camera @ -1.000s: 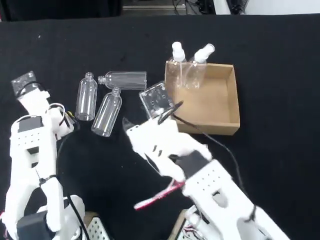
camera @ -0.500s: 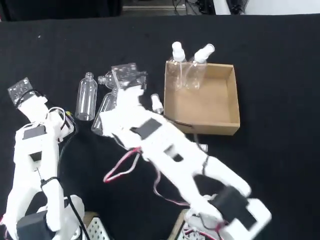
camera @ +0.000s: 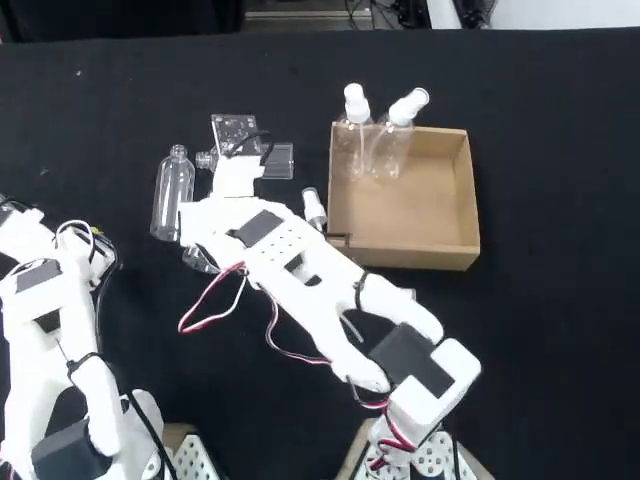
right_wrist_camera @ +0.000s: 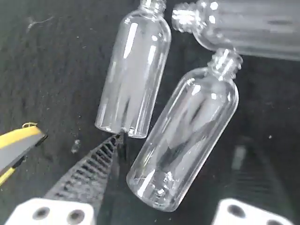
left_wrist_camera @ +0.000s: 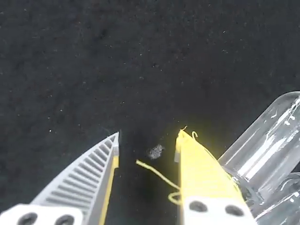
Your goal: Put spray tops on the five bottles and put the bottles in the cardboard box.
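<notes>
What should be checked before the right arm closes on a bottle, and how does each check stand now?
1. Right gripper open: ok.
2. A bare bottle lies between its fingers: ok.
3. Left gripper open and empty: ok.
4. Spray top lies loose beside the cardboard box: ok.
5. Box has room in front of the two capped bottles: ok.
6. Tops at hand for every bare bottle: cannot tell.
</notes>
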`<action>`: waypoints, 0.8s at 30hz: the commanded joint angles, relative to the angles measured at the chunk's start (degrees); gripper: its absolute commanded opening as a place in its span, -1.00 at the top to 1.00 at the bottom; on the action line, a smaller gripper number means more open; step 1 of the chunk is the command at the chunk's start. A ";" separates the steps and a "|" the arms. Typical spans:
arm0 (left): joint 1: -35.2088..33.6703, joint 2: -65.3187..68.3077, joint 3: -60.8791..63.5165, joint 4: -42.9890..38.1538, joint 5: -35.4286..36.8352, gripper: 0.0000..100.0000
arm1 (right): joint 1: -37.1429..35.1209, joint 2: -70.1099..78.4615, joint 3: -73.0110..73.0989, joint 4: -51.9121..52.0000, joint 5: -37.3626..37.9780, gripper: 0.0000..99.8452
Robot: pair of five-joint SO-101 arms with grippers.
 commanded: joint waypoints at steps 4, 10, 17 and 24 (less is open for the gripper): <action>-0.48 -0.62 -0.57 -1.23 0.79 0.62 | 0.79 3.65 -6.73 -3.34 -1.93 0.24; -0.48 -0.62 -0.48 -1.23 0.79 0.62 | 2.29 10.77 -12.44 -4.22 -1.93 0.24; -0.57 -0.62 -0.57 -1.23 0.79 0.62 | 5.63 13.23 -12.79 -0.53 -1.49 0.30; -0.57 -0.62 -0.75 -1.32 0.79 0.62 | 6.15 13.05 -13.76 10.37 2.81 0.99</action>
